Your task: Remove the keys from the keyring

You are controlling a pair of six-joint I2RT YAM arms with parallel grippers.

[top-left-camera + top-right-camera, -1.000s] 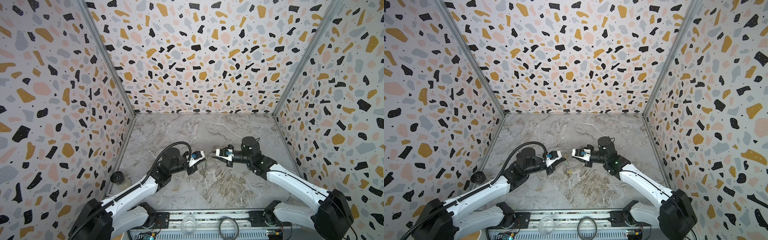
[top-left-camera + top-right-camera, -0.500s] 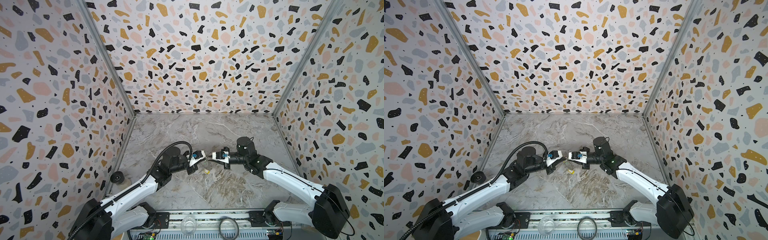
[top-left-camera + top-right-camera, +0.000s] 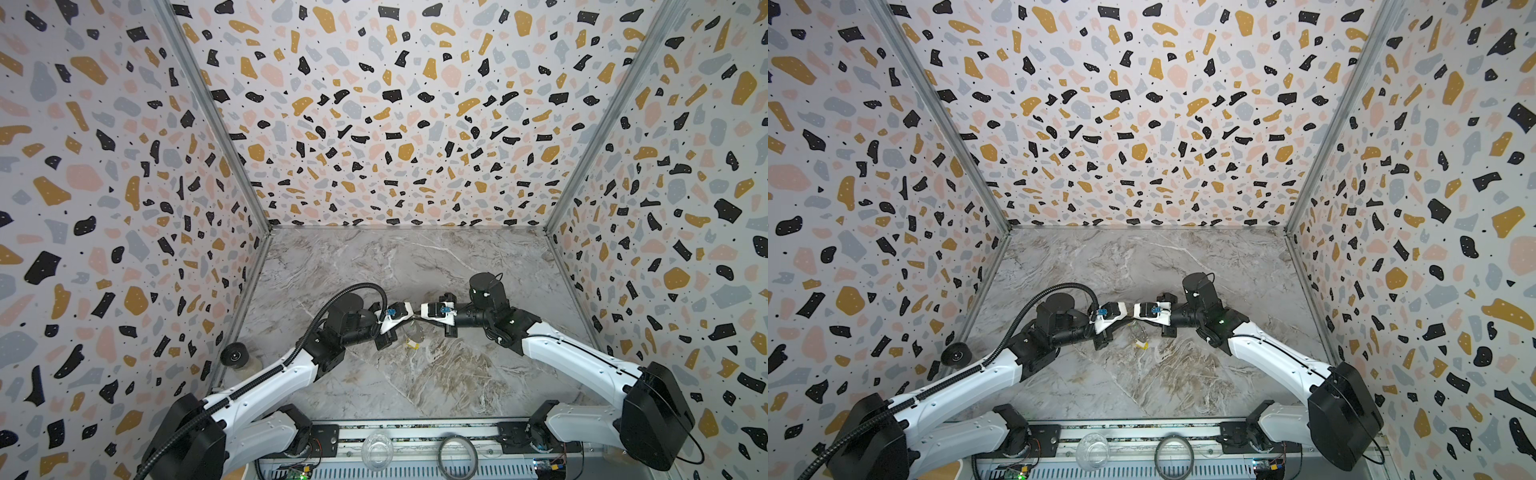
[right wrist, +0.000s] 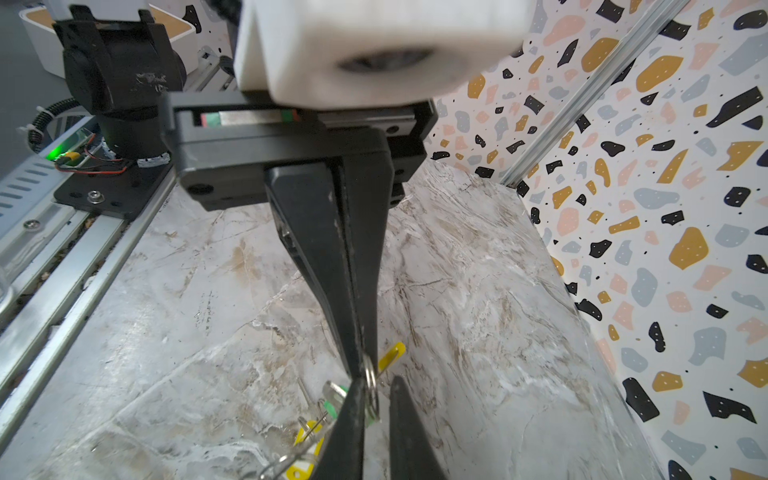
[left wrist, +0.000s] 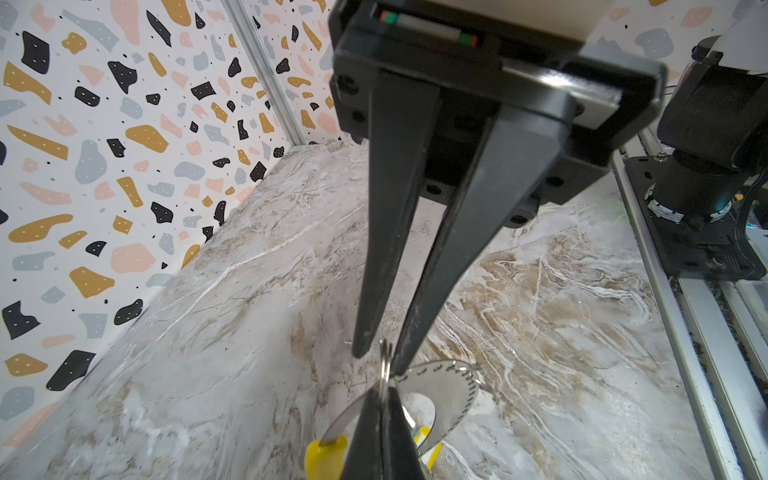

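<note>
Overhead, in both top views, the left gripper (image 3: 409, 321) and right gripper (image 3: 419, 317) meet tip to tip above the middle of the worktop (image 3: 415, 386), the keyring (image 3: 416, 330) and keys (image 3: 412, 343) dangling beneath. A clear glass dish (image 3: 366, 451) sits on the front rail (image 3: 415, 432); its contents are unclear. Left wrist view: left fingers (image 5: 368, 440) clamp the keyring (image 5: 385, 365). Right wrist view: right fingers (image 4: 409, 424) stand slightly apart, astride it.
</note>
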